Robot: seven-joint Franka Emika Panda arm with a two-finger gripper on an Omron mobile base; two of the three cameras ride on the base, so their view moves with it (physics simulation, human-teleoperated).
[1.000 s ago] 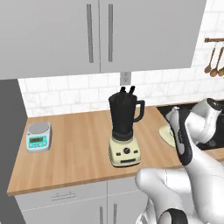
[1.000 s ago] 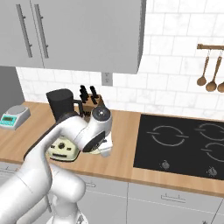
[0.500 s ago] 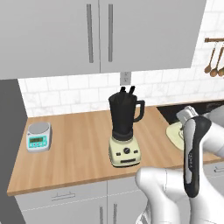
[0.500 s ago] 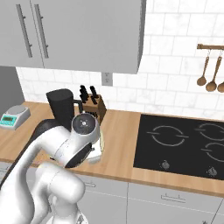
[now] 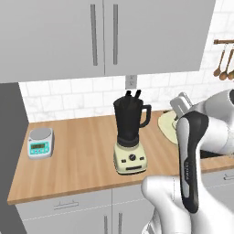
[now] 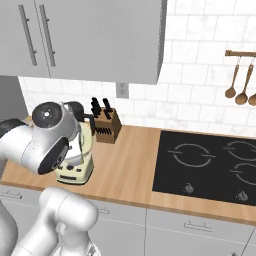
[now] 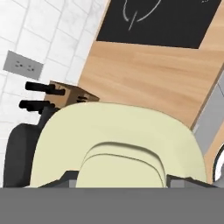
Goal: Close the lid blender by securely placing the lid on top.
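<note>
While my white arm reaches out over the wooden counter (image 5: 82,160), the flat round cream-yellow lid (image 7: 118,144) sits close before my pincer (image 7: 118,183), raised off the counter to the right of the tall dark translucent blender (image 5: 130,137), whose jar stands uncovered. My fingertips flank the lid's raised centre, apparently grasping it.

Light is bright, even and flat, with no clear source. Shadows are faint: a soft one lies under the blender (image 5: 130,137) on the counter (image 5: 77,160). No glare. Edges look slightly soft and pixelated; the lid (image 7: 118,146) close to the pincer stays sharp.
</note>
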